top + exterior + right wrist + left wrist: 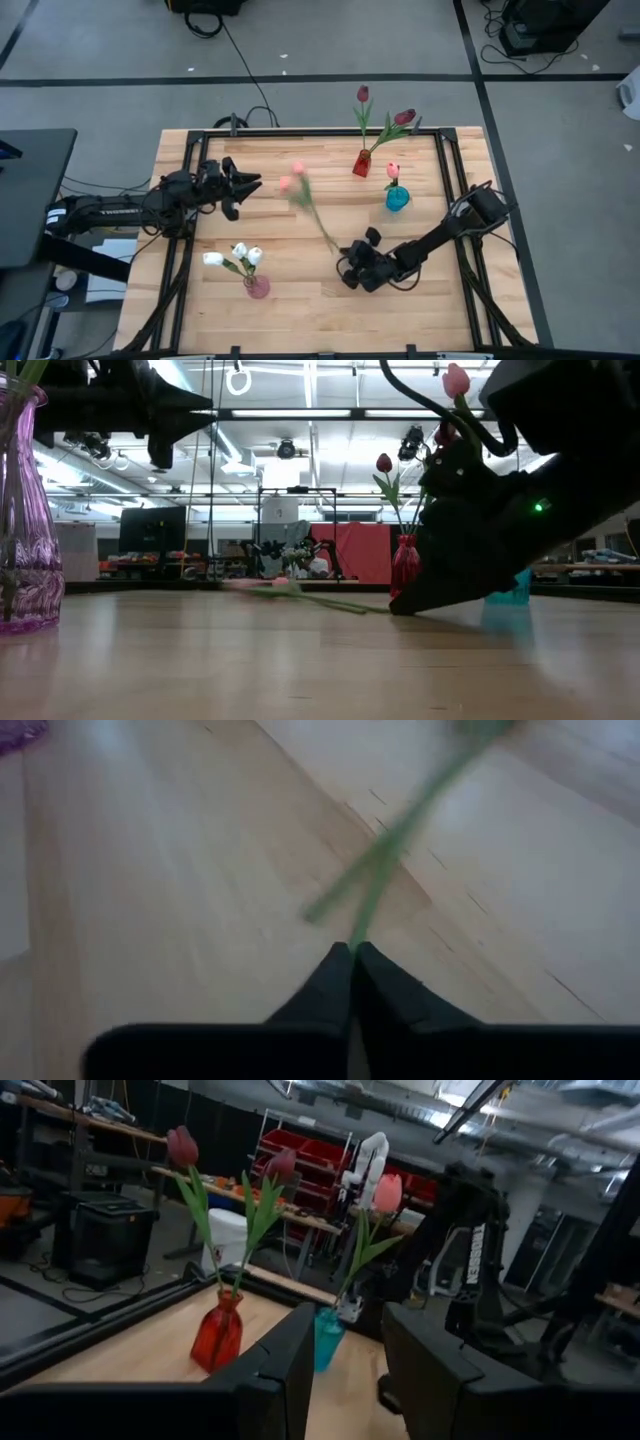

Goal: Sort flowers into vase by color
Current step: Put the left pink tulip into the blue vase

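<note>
Two pink flowers [296, 184] lie on the table's middle, their green stems running toward the near right. My right gripper [343, 256] is low over the table at the stems' ends and is shut on one stem [372, 900]; the other stem [322, 905] ends just beside the fingers. My left gripper [246, 184] hovers open at the table's left, touching nothing. A red vase [361, 163] holds two dark red flowers, a blue vase [397, 199] holds one pink flower [393, 171], and a purple vase [258, 287] holds white flowers [238, 255]. My right gripper pinches the bottom end of one pink flower's stem [358, 942] between its two fingertips [335, 970]. The fingers slant down from the table's right side and lie roughly along the stem. The rest of the stem and the head lie low on the table [290, 588].
The red vase [405, 565] and blue vase [515, 592] stand at the far right, close behind my right arm. The purple vase [20, 510] stands near the front edge, left of my right gripper. A black frame rail [300, 133] borders the table.
</note>
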